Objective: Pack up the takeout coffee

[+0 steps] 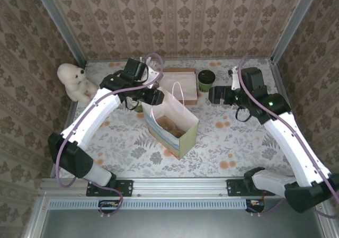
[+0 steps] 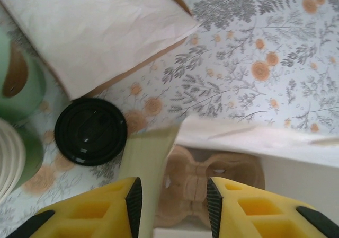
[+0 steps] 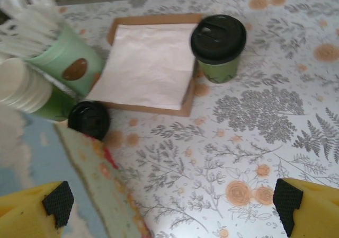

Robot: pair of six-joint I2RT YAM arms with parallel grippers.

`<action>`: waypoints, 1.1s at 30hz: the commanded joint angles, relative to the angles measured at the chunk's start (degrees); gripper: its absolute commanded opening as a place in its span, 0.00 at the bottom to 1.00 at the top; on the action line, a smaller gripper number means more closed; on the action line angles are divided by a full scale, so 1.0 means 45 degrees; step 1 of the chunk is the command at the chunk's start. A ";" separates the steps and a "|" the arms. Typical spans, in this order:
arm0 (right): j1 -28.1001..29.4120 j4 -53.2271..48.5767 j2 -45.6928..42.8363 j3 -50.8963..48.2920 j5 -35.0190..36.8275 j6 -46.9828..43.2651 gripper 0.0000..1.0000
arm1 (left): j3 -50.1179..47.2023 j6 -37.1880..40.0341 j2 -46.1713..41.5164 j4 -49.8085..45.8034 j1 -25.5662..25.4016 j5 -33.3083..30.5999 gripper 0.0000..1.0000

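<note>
One takeout coffee [image 1: 206, 80], a dark green cup with a black lid [image 3: 218, 46], stands at the back beside the napkin tray. Loose black lids lie on the table just left of the paper bag [image 1: 172, 124]. My left gripper [image 1: 153, 96] [image 2: 174, 203] hangs over the bag's left rim. Its jaws stand apart astride the bag's wall [image 2: 145, 174], close to the left finger. A cardboard cup carrier [image 2: 212, 179] lies inside the bag. My right gripper [image 1: 213, 95] [image 3: 174, 206] is wide open over bare table, just in front of the back cup.
A brown tray of white napkins [image 3: 151, 63] lies behind the bag. A pale green holder of white sticks [image 3: 66, 58] and a stack of cream cups [image 3: 21, 84] stand at the back left. A teddy bear [image 1: 76, 81] sits by the left wall.
</note>
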 commanded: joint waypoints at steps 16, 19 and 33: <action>-0.1394 0.1668 0.8705 0.4963 -0.0053 -0.0103 1.00 | 0.1289 0.0444 -0.0071 0.0966 0.0039 0.1291 0.90; -0.1398 0.1660 0.9872 0.5955 0.0428 -0.0130 1.00 | 0.0124 -0.0029 -0.1719 0.1625 0.0326 0.0547 1.00; -0.1541 0.0882 1.2559 0.8265 0.0700 -0.0835 1.00 | -0.3348 -0.2944 -0.5756 0.2604 0.0833 -0.4998 1.00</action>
